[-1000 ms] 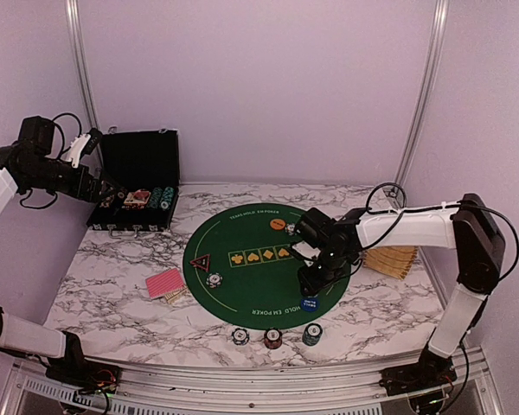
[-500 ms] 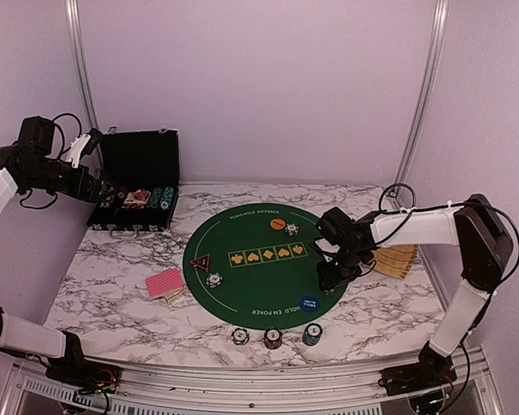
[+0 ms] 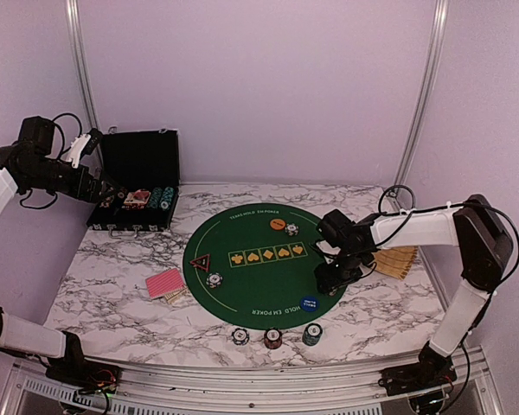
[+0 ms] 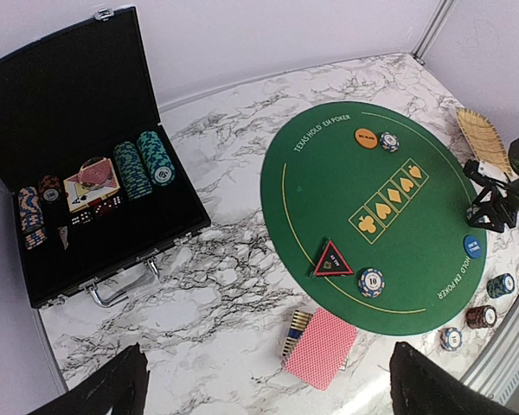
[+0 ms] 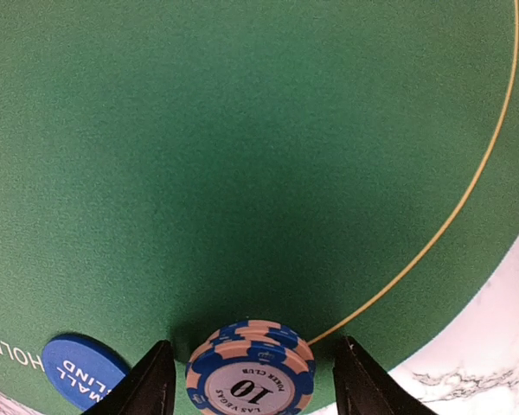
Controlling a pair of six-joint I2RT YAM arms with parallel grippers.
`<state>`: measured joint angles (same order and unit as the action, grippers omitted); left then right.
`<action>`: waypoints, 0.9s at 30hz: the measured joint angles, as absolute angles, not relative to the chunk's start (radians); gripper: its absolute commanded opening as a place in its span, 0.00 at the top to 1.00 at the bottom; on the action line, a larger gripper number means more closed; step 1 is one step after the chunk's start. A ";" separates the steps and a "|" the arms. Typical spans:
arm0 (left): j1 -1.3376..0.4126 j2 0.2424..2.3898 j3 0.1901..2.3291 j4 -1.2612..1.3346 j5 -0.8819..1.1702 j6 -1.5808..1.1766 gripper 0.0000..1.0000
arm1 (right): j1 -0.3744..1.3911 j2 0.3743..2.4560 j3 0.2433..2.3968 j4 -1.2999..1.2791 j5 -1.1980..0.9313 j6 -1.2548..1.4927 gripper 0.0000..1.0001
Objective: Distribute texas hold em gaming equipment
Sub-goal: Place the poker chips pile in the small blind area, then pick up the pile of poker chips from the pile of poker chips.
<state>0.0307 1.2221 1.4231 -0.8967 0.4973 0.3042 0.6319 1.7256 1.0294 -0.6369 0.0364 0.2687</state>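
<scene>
Blue-and-cream striped poker chips [image 5: 251,380] are stacked at the edge of the round green felt mat [image 5: 242,130], seemingly as a player's stake, untouched between the parted jaws of the right gripper [image 5: 255,342]; the left gripper [image 4: 268,349] is held open, empty.

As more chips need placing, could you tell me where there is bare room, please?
Free: the mat between suit row and near rim; marble between case and cards. Crowded: by the three chip stacks up front; around the right hand.
</scene>
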 measured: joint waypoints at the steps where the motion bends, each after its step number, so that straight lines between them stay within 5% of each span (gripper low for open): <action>1: 0.031 1.222 1.423 -0.896 0.497 0.304 0.01 | 0.632 1.726 1.030 -0.637 0.037 0.269 0.37; 11: 0.031 1.222 1.423 -0.897 0.497 0.305 0.01 | 0.669 1.702 1.145 -0.708 0.112 0.284 0.31; 19: 0.031 1.222 1.423 -0.897 0.497 0.305 0.01 | 0.920 1.696 1.367 -0.799 0.142 0.299 0.09; 27: 0.031 1.222 1.423 -0.901 0.497 0.308 0.01 | 1.151 1.750 1.463 -0.872 0.091 0.289 0.01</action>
<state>0.0307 1.2221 1.4231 -0.9009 0.4973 0.3080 1.1515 1.7500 1.4631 -0.8719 0.0914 0.2890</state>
